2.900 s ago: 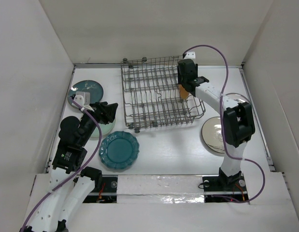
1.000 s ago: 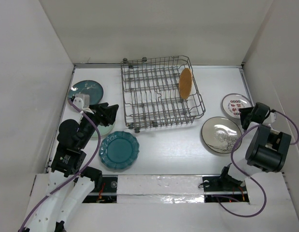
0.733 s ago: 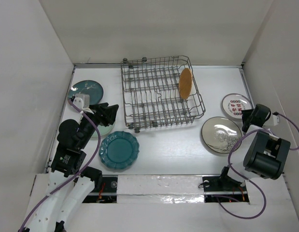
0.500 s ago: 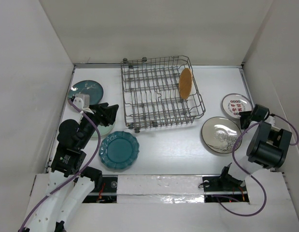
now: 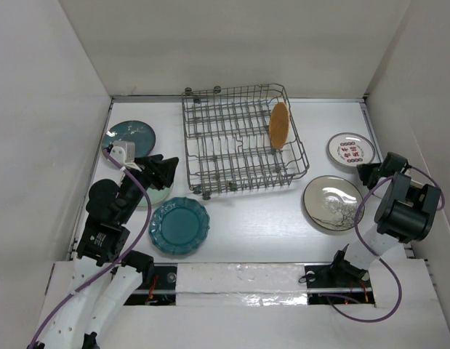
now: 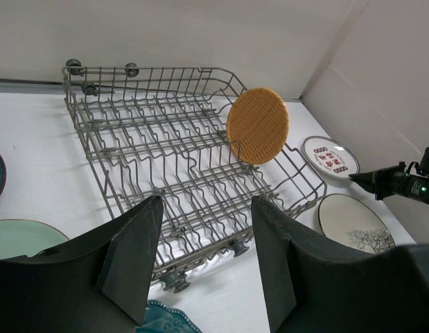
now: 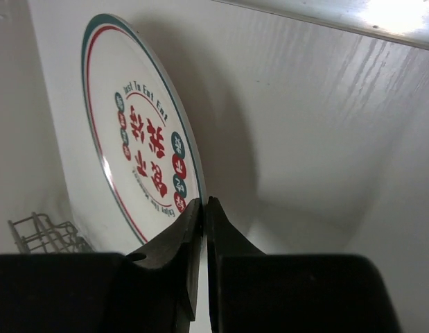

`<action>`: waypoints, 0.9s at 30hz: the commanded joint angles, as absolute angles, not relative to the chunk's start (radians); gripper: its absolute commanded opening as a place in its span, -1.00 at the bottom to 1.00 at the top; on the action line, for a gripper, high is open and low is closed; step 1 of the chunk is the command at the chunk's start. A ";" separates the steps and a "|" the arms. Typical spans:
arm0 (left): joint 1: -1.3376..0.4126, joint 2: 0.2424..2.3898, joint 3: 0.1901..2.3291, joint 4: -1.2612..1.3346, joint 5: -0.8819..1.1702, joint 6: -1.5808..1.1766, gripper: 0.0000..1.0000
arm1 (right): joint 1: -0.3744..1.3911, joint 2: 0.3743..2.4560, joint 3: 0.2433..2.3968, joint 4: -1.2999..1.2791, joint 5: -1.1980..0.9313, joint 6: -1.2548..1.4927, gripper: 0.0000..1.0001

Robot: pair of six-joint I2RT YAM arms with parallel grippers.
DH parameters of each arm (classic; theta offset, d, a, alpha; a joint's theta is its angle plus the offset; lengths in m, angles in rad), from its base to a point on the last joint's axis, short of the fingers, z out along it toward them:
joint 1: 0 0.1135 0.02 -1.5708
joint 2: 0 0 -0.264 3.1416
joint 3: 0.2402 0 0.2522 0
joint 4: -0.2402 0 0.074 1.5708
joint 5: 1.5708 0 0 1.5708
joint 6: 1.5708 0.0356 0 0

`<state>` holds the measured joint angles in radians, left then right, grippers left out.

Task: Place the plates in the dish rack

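The grey wire dish rack [image 5: 232, 89] stands mid-table with an orange-brown plate [image 5: 279, 125] upright in its right side. My right gripper [image 5: 366, 172] is shut on the near rim of the white plate with red pattern [image 5: 350, 149]; the right wrist view shows its jaws [image 7: 206, 203] pinching that plate [image 7: 141, 156], which casts a shadow on the table. The cream branch-pattern plate [image 5: 332, 203] lies flat beside it. My left gripper [image 5: 163, 168] hangs open and empty over the pale mint plate [image 5: 158, 195]. The scalloped teal plate [image 5: 179, 225] and dark teal speckled plate [image 5: 129, 137] lie at the left.
White walls enclose the table on three sides; the right wall is close to my right arm. From the left wrist I see the rack [image 6: 152, 69], the orange-brown plate [image 6: 258, 125] and the right gripper [image 6: 370, 179].
My right gripper has shut on the rim of the white red-patterned plate, and the plate has shifted a little up and left. The left arm has not moved.
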<state>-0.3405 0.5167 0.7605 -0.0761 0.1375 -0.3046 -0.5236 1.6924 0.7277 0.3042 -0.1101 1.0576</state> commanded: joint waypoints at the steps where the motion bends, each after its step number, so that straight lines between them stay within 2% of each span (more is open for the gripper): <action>1: -0.345 0.528 0.758 -0.040 0.135 -0.307 0.01 | -0.516 1.619 0.652 0.447 -0.098 1.078 -1.00; 7: -0.345 0.535 0.755 -0.034 0.143 -0.308 0.01 | -0.422 1.363 0.673 0.425 0.055 0.997 -1.00; 13: -0.345 0.540 0.753 -0.034 0.138 -0.307 0.01 | -0.201 1.203 0.931 0.309 0.285 0.749 -1.00; 19: -0.345 0.543 0.753 -0.038 0.123 -0.305 0.01 | 0.110 1.273 1.197 0.209 0.383 0.434 -1.00; 27: -0.345 0.555 0.755 -0.040 0.121 -0.304 0.01 | 0.385 1.491 1.464 0.043 0.586 0.175 -1.00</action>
